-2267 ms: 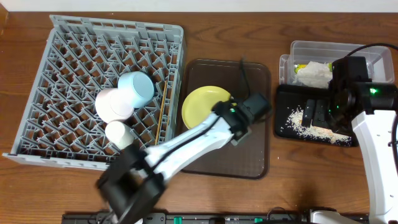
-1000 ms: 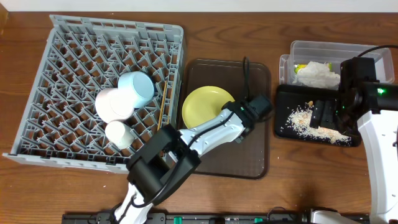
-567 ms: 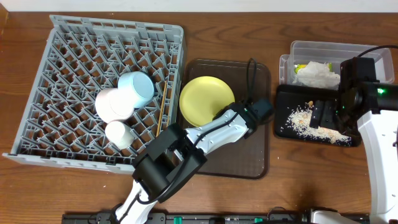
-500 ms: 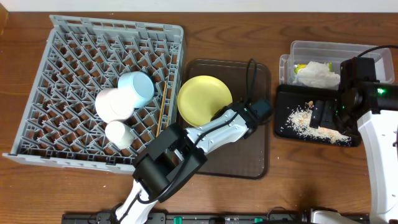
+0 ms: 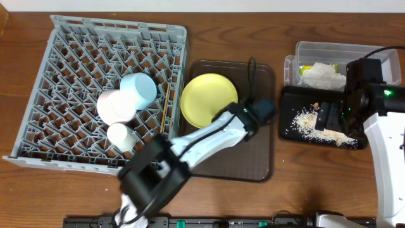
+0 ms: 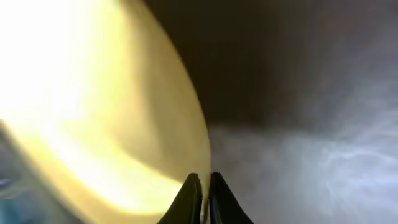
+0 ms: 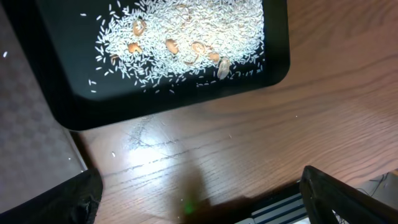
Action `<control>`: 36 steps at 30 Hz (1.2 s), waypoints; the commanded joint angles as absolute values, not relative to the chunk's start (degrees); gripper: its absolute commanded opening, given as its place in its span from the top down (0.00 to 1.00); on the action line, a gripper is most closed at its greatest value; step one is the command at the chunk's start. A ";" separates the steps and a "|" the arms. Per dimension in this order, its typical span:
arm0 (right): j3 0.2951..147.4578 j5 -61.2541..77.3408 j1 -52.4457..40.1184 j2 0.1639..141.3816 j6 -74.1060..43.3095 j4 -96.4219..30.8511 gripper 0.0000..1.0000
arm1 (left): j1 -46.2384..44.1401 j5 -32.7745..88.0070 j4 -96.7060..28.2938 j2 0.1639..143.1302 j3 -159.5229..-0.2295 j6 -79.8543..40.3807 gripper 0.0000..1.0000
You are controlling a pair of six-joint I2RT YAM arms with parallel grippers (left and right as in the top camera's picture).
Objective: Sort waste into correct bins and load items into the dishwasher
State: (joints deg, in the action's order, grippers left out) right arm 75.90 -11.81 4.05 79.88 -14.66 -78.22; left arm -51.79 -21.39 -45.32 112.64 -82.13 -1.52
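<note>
My left gripper [image 6: 200, 198] pinches the rim of the yellow plate [image 5: 205, 98], fingertips nearly together on it, over the brown serving tray [image 5: 253, 158], just beside the grey dish rack [image 5: 69, 50]. My right gripper [image 7: 199, 193] hangs above the black tray [image 7: 43, 68] of rice crumbs [image 7: 180, 25] — fingers wide apart.

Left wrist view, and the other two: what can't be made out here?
Left wrist: plate overexposed and blurred; background a dark smear.
Overhead: left gripper tips hidden under its own wrist; left arm motion-blurred lower down.
Overhead: chopsticks too thin to count; wrapper mostly hidden by the napkin.
Right wrist: black tray cut off by the top edge; its far side unseen.
</note>
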 commanded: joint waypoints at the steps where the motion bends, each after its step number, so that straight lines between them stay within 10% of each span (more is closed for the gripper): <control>1: 75.99 -11.97 4.34 79.70 -14.74 -78.22 0.01 | -50.87 -23.59 -46.02 108.01 -81.73 -2.96 0.94; 36: 75.99 -11.94 4.34 79.70 -14.74 -78.50 0.01 | -46.04 -3.11 -42.04 86.21 -82.76 -0.45 0.94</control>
